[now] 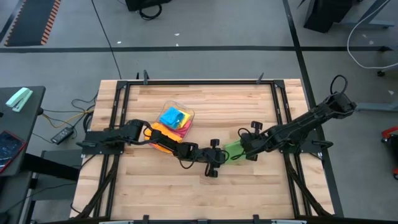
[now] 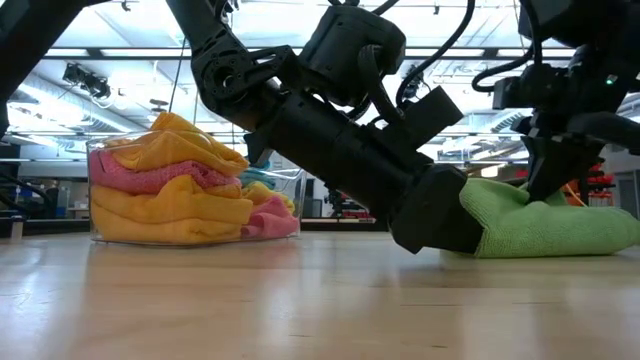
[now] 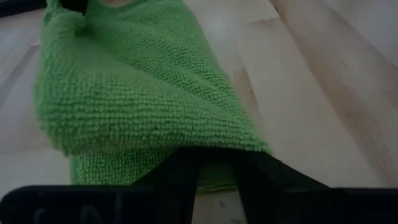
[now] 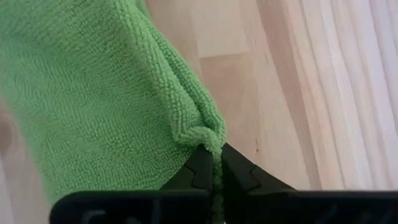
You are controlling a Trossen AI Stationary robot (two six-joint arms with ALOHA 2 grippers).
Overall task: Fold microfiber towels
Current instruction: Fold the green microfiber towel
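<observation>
Green towel (image 4: 93, 93), nubby looped microfiber, lay bunched in a soft fold mid-surface on pale wood planks (image 1: 249, 193). Right pincer (image 4: 214, 163) pinched its hemmed corner; left pincer (image 3: 214, 163) gripped the opposite edge. Remaining bright towels (image 2: 170, 190) sat crumpled in a clear tub (image 1: 186, 114) nearby.

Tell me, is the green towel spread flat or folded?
Folded: the green towel lies doubled on the table, one layer over another, both grippers pinching its edges.
</observation>
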